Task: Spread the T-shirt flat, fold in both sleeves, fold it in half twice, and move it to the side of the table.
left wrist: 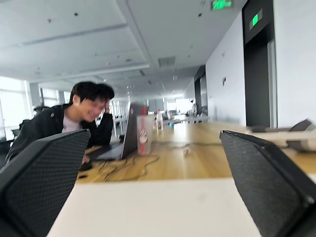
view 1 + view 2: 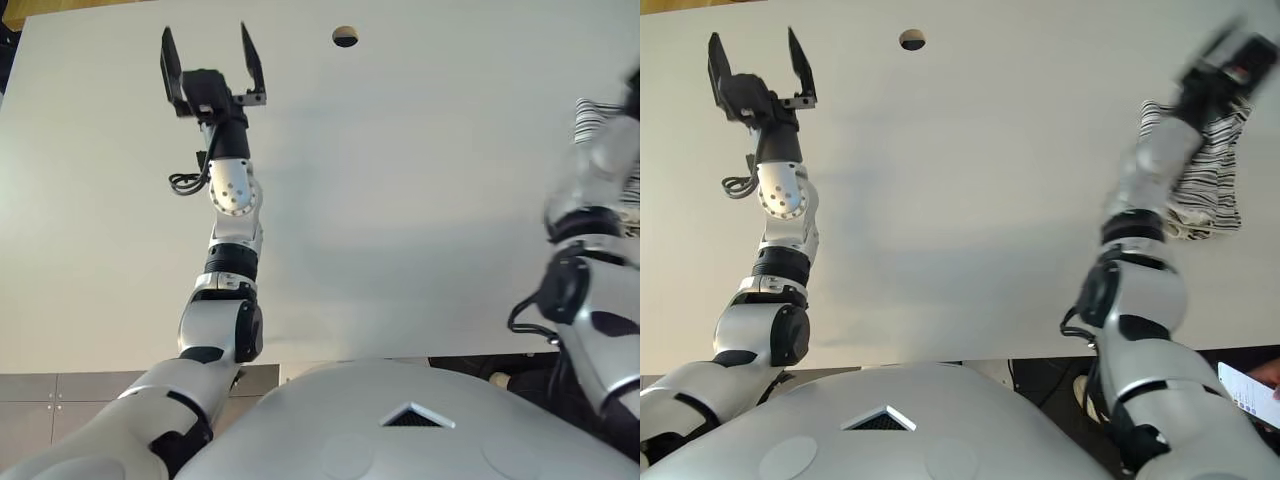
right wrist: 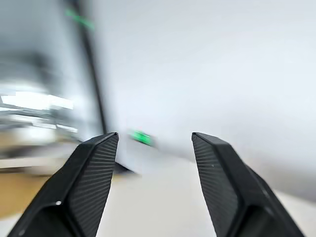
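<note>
Left gripper [image 2: 205, 35] is gaping at eleven o'clock; right gripper [image 3: 154, 136], spread in its wrist view, is hovering near the two-o'clock T-shirt [image 2: 1210, 190].

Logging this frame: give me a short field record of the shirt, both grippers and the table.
T-shirt: striped, in a compact bundle at the table's right side
left gripper: jaws open, empty, over the table's far left part
right gripper: jaws open, empty, raised near the T-shirt
table: white, with a round hole near its far edge
task stage: seemingly near its end; how neatly the T-shirt is folded cannot be judged
</note>
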Robot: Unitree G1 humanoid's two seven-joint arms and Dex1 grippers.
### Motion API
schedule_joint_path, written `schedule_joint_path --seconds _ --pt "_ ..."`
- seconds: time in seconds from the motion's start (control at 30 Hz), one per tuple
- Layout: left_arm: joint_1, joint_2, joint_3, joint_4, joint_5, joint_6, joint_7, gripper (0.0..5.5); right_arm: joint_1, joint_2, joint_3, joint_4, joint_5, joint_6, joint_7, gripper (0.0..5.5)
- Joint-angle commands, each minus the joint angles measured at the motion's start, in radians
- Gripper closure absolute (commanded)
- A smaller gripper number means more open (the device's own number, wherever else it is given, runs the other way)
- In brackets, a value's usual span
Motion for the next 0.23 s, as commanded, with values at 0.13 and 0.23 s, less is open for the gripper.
schedule_joint_path --seconds 0.13,0.23 --pt "0.026 -0.066 -0.058 0.067 0.111 -0.086 0.117 0.58 0.096 0.170 0.306 0.029 -0.318 -0.065 -0.070 1.89" --pt "0.068 -0.051 -0.046 0.061 0.138 -0.102 0.175 0.58 0.148 0.163 0.303 0.024 -0.302 -0.115 -0.080 1.31"
